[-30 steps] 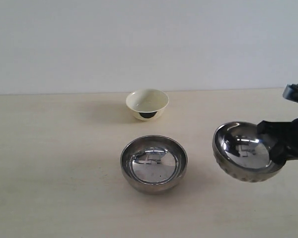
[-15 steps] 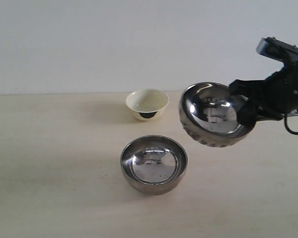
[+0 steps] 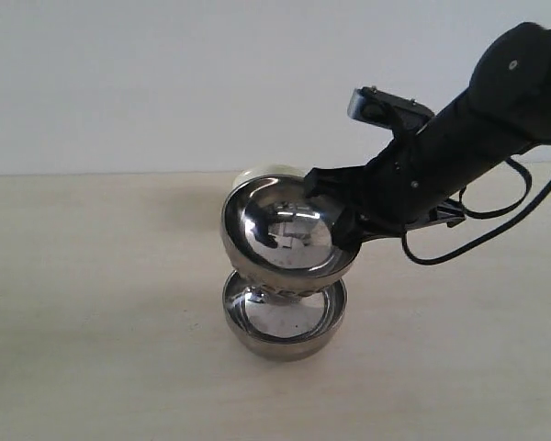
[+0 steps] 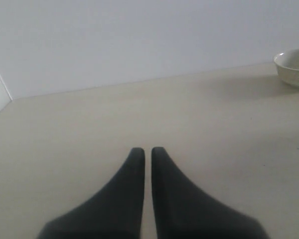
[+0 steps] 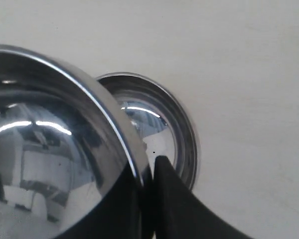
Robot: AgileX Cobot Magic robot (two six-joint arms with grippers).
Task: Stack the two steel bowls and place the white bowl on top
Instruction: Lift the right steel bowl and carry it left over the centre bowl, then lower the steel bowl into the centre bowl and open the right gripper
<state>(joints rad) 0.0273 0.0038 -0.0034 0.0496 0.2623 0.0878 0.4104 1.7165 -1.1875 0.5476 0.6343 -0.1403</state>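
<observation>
1. We saw the right gripper [image 3: 346, 231] closed tight on the rim of the held steel bowl [image 3: 280, 234]. It gripped the bowl's right-hand edge in the exterior view.
2. The right wrist view showed the grip up close. One dark finger lay inside the held steel bowl [image 5: 45, 149] and the other outside it, with the thin metal wall pinched between them.
3. The held steel bowl was up off the tabletop [image 3: 92, 322] and tilted, so its shiny inside faced the exterior camera.
4. The second steel bowl [image 3: 285, 323] stood upright on the tabletop directly beneath the held one.
5. In the exterior view the underside of the held bowl overlapped the far rim of the second steel bowl. We could not tell whether the two were touching.
6. From the right wrist, the second steel bowl [image 5: 162, 124] was partly covered by the held bowl, and only one side of its rim and inside showed.
7. The white bowl [image 3: 266, 172] sat farther back on the tabletop. In the exterior view it was almost hidden behind the held bowl, with only a sliver of its pale rim showing.
8. The left wrist view showed the white bowl [image 4: 294, 67] more plainly, upright and well apart from the left gripper [image 4: 147, 152].
9. The left gripper was narrowed to a thin slit with nothing between its fingers, and it was well up over bare tabletop.
10. The right arm [image 3: 477, 129] reached in from the right edge of the exterior view, slanting down toward the middle in front of the plain pale wall [image 3: 165, 73].
</observation>
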